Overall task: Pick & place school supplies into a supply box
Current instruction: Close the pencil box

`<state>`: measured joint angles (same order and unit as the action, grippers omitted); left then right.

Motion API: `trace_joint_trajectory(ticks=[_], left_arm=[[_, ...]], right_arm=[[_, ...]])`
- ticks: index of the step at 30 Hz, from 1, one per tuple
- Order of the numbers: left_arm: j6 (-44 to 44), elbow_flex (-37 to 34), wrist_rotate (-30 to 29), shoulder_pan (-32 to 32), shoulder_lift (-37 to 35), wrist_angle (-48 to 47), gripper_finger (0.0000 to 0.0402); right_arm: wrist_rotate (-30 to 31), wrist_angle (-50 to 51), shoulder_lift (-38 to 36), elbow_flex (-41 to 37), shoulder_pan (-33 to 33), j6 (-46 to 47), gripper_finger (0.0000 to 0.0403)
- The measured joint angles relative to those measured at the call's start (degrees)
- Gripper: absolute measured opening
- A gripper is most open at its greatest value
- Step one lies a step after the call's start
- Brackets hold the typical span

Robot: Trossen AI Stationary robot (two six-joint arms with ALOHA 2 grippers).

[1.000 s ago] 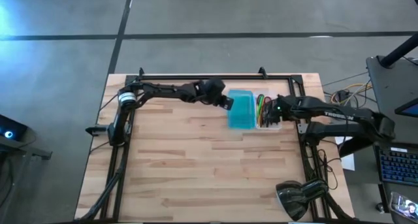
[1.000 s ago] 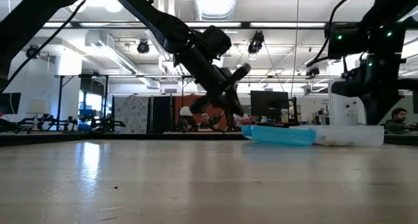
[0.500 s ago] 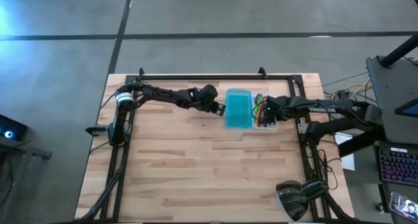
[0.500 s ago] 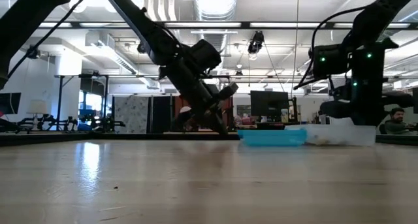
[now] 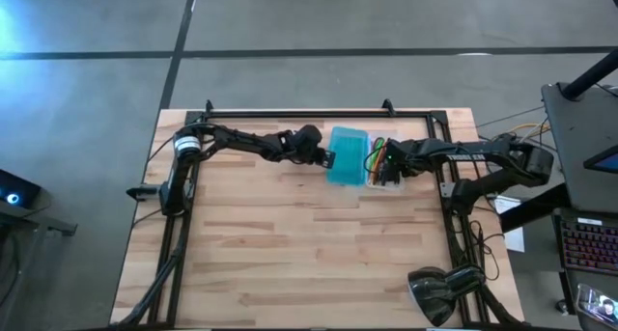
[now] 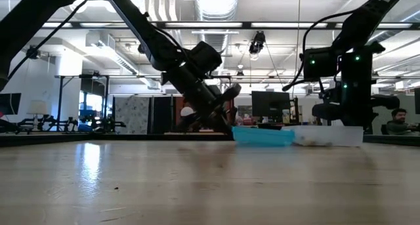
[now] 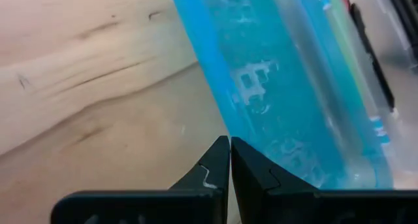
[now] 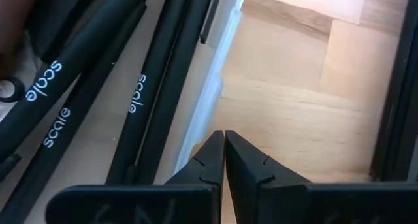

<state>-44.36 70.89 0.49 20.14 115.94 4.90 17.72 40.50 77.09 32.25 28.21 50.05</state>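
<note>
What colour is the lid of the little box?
The bumpy translucent plastic lid is teal-blue. It shows best in the left wrist view, right up close.

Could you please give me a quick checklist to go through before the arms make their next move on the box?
1. Left pincer shut, tip at the teal lid edge: ok.
2. Right pincer shut, holding nothing, at the clear tray side: ok.
3. Supplies lying in the tray: ok.
4. Lid closed over the tray: not ok, it lies open beside it.
5. Loose supplies left on the table: none visible, ok.
6. Whether either pincer touches the box: cannot tell.
</note>
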Motion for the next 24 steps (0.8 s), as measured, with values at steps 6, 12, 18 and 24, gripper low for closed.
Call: trace_joint_trajectory(ticks=[6,12,18,24], left_arm=[[-1.13,-0.01,0.25,-0.09,-0.99,2.26,0.0000],[-4.51,0.00,1.03,-0.09,-2.79,7.80,0.0000],[-9.57,0.26,3.84,-0.68,-3.07,18.31,0.0000],[-11.29,0.33,3.57,-1.51,-3.03,19.34,0.0000]], right_arm=[[0.15,0.30,-0.51,-0.07,0.00,-0.88,0.0009],[0.22,1.05,-0.49,-0.13,0.00,-2.48,0.0009],[0.17,0.96,-0.55,-0.13,-0.02,-3.77,0.0009],[-0.09,0.26,-0.58,-0.13,-0.07,-3.90,0.0009]])
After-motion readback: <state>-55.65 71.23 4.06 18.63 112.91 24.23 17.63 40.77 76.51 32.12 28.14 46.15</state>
